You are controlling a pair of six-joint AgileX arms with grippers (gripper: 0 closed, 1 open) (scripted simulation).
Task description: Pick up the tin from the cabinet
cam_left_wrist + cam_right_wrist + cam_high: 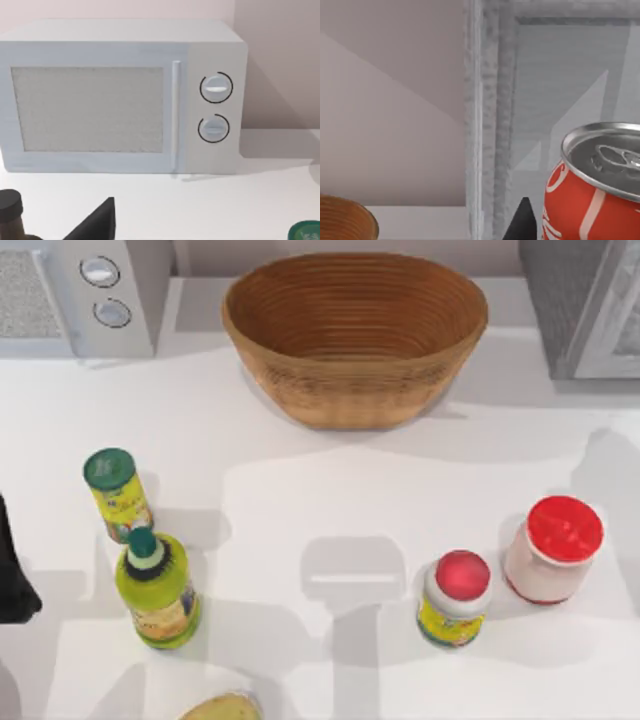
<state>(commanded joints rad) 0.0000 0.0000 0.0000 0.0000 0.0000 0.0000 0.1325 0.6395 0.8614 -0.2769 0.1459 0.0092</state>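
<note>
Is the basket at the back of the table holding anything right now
No, the top view looks straight into the basket and shows only its bare woven inside.

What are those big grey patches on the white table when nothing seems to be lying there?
Top view: soft shadows lie on the table, beside the basket and the jars, cast by things overhead. Left wrist view: even light on the microwave, with a faint shadow at its base. Right wrist view: angular shadows cross the cabinet door behind the red tin.

White table (pixel 330 490) meets a plain pinkish wall (pixel 280 60).
</note>
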